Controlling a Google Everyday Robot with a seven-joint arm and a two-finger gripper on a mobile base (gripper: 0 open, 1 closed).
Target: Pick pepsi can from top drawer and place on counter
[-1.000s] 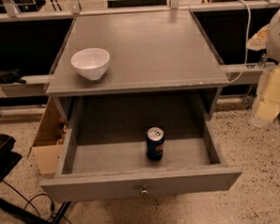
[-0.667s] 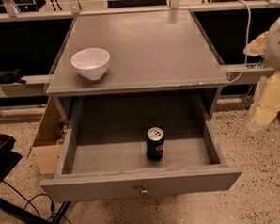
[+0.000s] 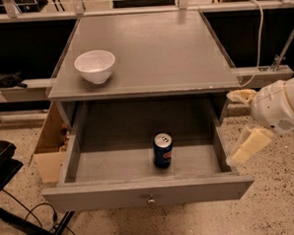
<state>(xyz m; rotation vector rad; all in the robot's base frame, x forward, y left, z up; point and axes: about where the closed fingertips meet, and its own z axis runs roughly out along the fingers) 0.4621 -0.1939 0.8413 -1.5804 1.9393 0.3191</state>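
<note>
Camera view: pepsi can stands upright front-centre inside the open top drawer, gripper beside drawer's right wall, fingers spread, holding nothing, white bowl on counter.

The robot's tool sits at the right edge of the camera view. Its body is a rounded, glossy white plastic housing with a thin tan band curving across its far side and a small patch of fine grey dots low on its face. Two pale cream-yellow fingers stick out of it toward the left, flat, blunt-ended and slightly translucent, with a wide gap between them.
</note>
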